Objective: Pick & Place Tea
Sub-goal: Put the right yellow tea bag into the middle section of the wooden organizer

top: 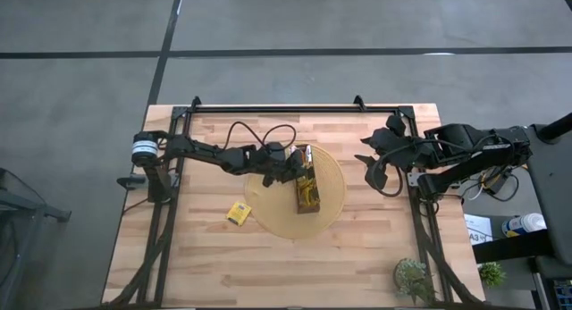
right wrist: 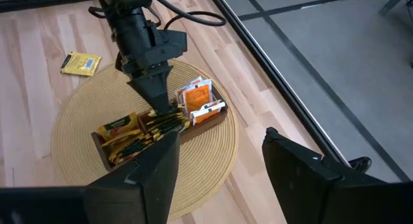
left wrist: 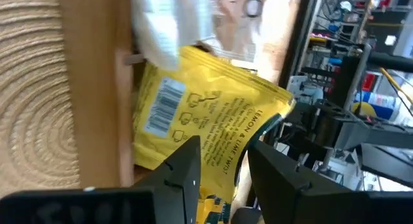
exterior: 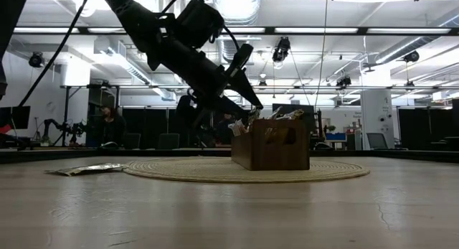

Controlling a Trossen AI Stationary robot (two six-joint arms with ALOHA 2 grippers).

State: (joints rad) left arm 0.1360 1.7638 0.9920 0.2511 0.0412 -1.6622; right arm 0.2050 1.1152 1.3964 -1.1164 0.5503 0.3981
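Note:
A long dark-brown tray (top: 308, 190) stands on a round woven mat (top: 268, 212) at mid table. It holds yellow-and-dark tea sachets (right wrist: 126, 137) at one end and orange ones (right wrist: 197, 95) at the other. My left gripper (top: 302, 163) slants down over the tray's far end, open. A yellow tea sachet (left wrist: 206, 114) leans in the tray, one edge between the fingers. Another yellow sachet (top: 238, 213) lies flat on the table left of the mat. My right gripper (right wrist: 219, 169) hangs open and raised near the right edge, holding nothing. My left gripper reaches into the tray slanting down from the table's left. Its two fingers (left wrist: 184, 169) stand apart on either side of the yellow sachet's near edge (left wrist: 226, 156). Whether they touch the paper I cannot tell. The sachet rests among the others in the tray.
A black frame rail (top: 277, 108) runs along the table's far edge. A small potted plant (top: 413, 276) stands at the near right corner. Bare wood lies in front of the mat and to its left.

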